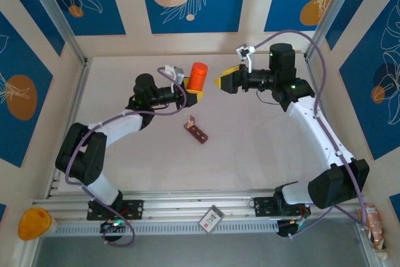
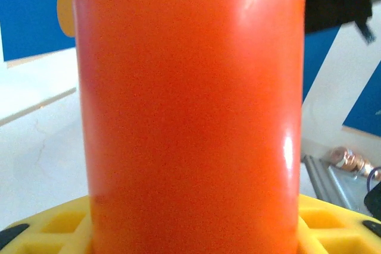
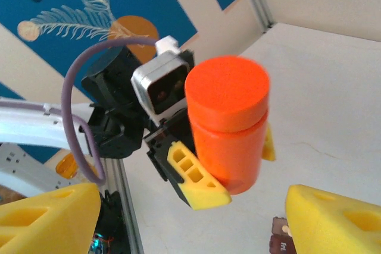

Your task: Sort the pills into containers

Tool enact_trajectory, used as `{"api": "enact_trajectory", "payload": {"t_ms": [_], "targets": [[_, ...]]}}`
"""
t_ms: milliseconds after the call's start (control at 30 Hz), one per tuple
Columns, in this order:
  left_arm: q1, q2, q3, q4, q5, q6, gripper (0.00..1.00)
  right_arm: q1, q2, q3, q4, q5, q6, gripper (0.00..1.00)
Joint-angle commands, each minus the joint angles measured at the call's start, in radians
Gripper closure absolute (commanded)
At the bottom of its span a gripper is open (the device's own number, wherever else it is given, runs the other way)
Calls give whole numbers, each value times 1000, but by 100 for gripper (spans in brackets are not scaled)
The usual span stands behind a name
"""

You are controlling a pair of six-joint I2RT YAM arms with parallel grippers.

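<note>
A bright orange bottle [image 1: 199,77] with its lid on stands upright, raised off the table, and my left gripper [image 1: 195,92] is shut on its lower body. It takes up most of the left wrist view, where the bottle [image 2: 190,111] rises between my yellow fingers [image 2: 50,225]. My right gripper [image 1: 224,82] hangs open just right of the bottle, apart from it. In the right wrist view the bottle [image 3: 229,126] sits beyond my open right gripper [image 3: 190,224]. The containers [image 1: 196,130], a dark reddish-brown strip, lie on the table below the bottle, and their corner [image 3: 280,237] shows in the right wrist view. No pills can be made out.
Aluminium rails [image 1: 187,204] run along the near edge, with a small card [image 1: 211,217] lying on them. A yellow-orange object [image 1: 34,223] sits at the near left corner and a packet [image 1: 375,224] at the near right. Metal frame posts [image 1: 56,14] flank the back.
</note>
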Motion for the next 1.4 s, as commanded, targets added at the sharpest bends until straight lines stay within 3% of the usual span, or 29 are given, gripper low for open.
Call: {"api": "enact_trajectory", "payload": {"t_ms": [0,233,467,1000,1367], "targets": [[7,-56,29,-157,11,159,100,-4,41,146,-198,53,-106,19],[2,-103,42,-334,6,285,100,22,220,417,-436,93,-165,18],[-4,-130,51,-419,9,343,100,81,360,558,-537,129,-195,18],[-4,-139,33,-422,12,347,100,156,432,586,-585,111,-241,19],[-4,-137,35,-418,13,344,100,158,422,532,-570,99,-237,25]]}}
